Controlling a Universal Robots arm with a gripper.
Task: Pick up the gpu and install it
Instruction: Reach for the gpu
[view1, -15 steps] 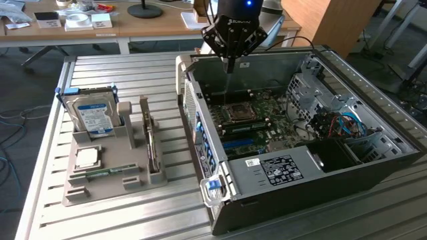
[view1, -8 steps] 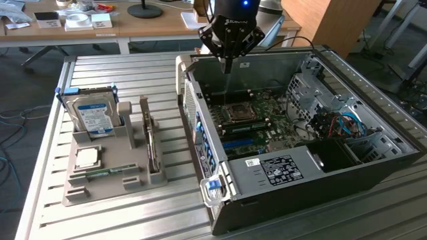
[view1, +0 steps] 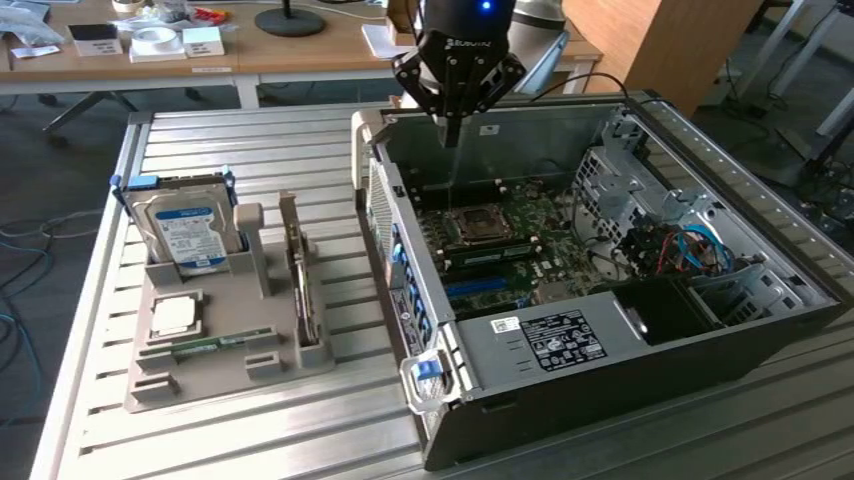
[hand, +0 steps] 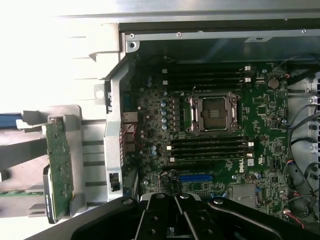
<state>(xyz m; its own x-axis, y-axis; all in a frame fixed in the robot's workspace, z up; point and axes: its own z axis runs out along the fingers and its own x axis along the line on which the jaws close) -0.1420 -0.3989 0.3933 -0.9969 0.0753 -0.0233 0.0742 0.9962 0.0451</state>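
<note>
Jaws clenched, grasping nothing; black gripper hangs above open black metal computer case. Thin rectangular green gpu card stands upright in grey slotted plastic holder, just beside case.

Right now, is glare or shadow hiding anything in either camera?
Wrist view: the table beside the computer case is washed out to white by glare, while the motherboard is evenly lit. Exterior view: the light is uneven, with bright glare on the table; only a dark hollow inside the case lies in shadow.
</note>
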